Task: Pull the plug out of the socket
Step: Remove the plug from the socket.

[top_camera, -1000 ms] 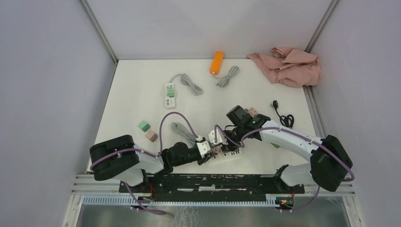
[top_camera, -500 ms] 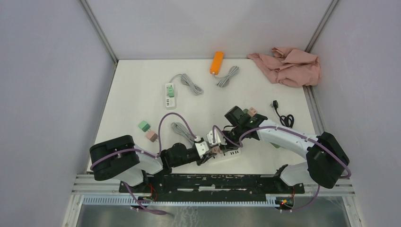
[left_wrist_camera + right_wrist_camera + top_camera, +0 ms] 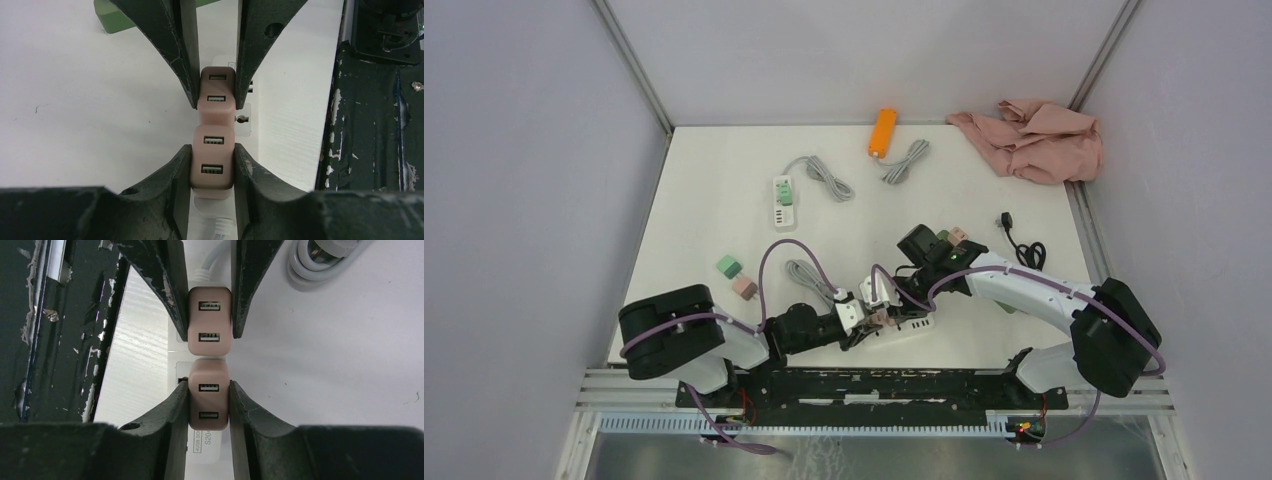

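Left pincer (image 3: 212,162) clamping pink plug (image 3: 212,142), right pincer (image 3: 209,400) clamping second plug (image 3: 209,372), lengthwise along socket (image 3: 244,105), ports up

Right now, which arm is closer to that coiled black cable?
Right. The right arm runs just beside the black cable, on its near side; the left arm lies well to the cable's left.
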{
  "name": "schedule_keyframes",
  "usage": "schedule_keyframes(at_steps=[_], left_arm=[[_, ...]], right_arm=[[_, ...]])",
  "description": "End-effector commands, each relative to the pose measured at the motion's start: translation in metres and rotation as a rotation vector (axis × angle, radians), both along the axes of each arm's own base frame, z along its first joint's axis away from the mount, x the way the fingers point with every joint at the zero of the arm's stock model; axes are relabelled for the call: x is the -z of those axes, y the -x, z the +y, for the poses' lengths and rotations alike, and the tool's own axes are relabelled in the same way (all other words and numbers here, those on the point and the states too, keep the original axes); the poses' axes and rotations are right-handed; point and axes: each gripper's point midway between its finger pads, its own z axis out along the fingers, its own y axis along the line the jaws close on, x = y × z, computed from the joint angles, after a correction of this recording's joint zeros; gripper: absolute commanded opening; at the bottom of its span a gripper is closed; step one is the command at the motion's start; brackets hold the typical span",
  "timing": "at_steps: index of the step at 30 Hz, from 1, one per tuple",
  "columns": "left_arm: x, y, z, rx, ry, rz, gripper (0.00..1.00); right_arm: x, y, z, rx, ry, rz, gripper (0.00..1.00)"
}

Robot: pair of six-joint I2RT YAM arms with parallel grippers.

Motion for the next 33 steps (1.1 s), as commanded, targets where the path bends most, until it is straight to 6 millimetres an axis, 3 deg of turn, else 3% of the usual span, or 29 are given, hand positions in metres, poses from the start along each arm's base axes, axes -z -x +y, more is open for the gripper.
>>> schedule_keyframes(at_steps=[1,4,9,14,19,22,25,30,33], left_arm=[[0.001,0.002,-0.006,0.013,0.013,0.008,0.03],[0.003,0.002,-0.006,0.012,0.015,0.013,0.03],[0.006,0.002,-0.002,0.002,0.01,0.018,0.03],[0.005,0.002,-0.001,-0.003,0.015,0.017,0.03],[0.004,0.002,-0.002,-0.001,0.021,0.021,0.03],[0.005,0.002,-0.002,0.001,0.02,0.027,0.03],[0.006,0.003,-0.003,0.0,0.021,0.032,0.03],[0.007,0.003,-0.002,0.0,0.02,0.034,0.03],[0.008,0.004,-0.001,0.002,0.018,0.036,0.03]], right_arm=[[-0.018,-0.001,0.024,0.064,-0.077,0.039,0.0],[-0.018,-0.015,0.023,0.12,-0.067,-0.005,0.0],[-0.015,-0.031,0.002,0.136,-0.023,-0.055,0.0],[-0.015,-0.003,-0.008,-0.01,-0.03,0.009,0.0],[-0.017,0.018,0.007,-0.058,-0.063,0.081,0.0],[-0.026,0.007,0.024,0.042,-0.102,0.096,0.0],[-0.03,-0.011,0.029,0.139,-0.11,0.08,0.0],[-0.028,-0.035,0.005,0.193,-0.085,0.01,0.0],[-0.024,-0.023,-0.005,0.121,-0.069,0.024,0.0]])
